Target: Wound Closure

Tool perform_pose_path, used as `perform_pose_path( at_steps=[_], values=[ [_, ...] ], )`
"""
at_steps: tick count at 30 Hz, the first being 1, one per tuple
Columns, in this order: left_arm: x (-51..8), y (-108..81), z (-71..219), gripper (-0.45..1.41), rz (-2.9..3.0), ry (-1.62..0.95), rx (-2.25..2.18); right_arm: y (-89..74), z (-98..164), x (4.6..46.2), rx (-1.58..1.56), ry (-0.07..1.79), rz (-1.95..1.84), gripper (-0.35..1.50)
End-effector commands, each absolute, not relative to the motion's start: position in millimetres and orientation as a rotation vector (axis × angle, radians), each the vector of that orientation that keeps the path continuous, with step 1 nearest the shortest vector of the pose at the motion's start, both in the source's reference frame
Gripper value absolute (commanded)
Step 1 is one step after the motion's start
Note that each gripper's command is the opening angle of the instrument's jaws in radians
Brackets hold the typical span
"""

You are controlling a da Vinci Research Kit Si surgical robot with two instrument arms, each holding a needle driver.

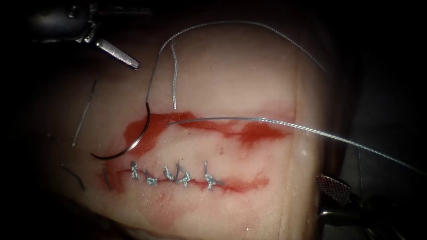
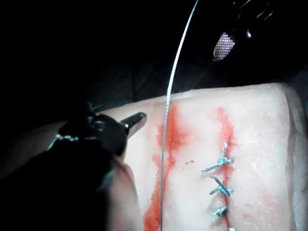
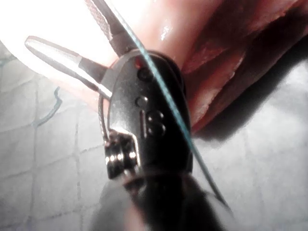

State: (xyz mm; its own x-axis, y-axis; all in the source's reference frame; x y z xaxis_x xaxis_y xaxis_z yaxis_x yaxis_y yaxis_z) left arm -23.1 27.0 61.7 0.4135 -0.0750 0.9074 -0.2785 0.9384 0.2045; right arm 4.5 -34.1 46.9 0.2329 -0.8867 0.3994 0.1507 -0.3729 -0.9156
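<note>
A: Endoscope view: pale pork-belly tissue (image 1: 231, 75) with two streaks of red fluid (image 1: 253, 131); lower cut (image 1: 178, 178) closed by a row of grey knotted stitches (image 1: 178, 175). Short cut ends of thread (image 1: 83, 113) lying left of these.

B: And the dark curved needle (image 1: 133, 140)?

A: Resting flat on the tissue by the left end of the upper streak, held by nothing, not in the tissue. Long grey thread (image 1: 311, 131) running from its tail up in a loop, another strand crossing rightward.

B: Tools?

A: Left arm's tool (image 1: 118, 53) upper left, above the needle, jaws apart, empty. Right arm's tool (image 1: 331, 186) lower right, off the tissue edge; right wrist view: jaws (image 3: 82, 43) parted, empty, thread passing alongside.
</note>
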Motion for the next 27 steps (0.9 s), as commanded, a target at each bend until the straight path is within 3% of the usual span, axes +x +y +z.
perform_pose_path(
  at_steps=[1,3,4,6,14,21,27],
  values=[
    [-27.7,26.0,61,0.54,0.170,-1.133,0.410,-34.7,47,5.3,-1.512,0.717,-1.307,1.38],
    [-29.5,25.4,61,0.61,0.193,-1.115,0.434,-34.7,47,5.2,-1.509,0.719,-1.302,1.38],
    [-31.3,24.8,60,0.76,0.214,-1.089,0.459,-34.7,47,5.2,-1.506,0.723,-1.298,1.38],
    [-33.9,24.1,60,0.79,0.225,-1.038,0.502,-34.7,47,5.2,-1.506,0.723,-1.298,1.38],
    [-42.5,22.9,58,0.36,0.270,-0.958,0.684,-34.8,47,5.3,-1.488,0.745,-1.271,1.38],
    [-47.3,23.4,60,0.47,0.357,-0.905,0.741,-34.9,47,5.4,-1.476,0.754,-1.260,1.38],
    [-50.9,22.6,61,0.46,0.393,-0.846,0.813,-35.0,47,5.4,-1.471,0.758,-1.259,1.38]
  ],
)
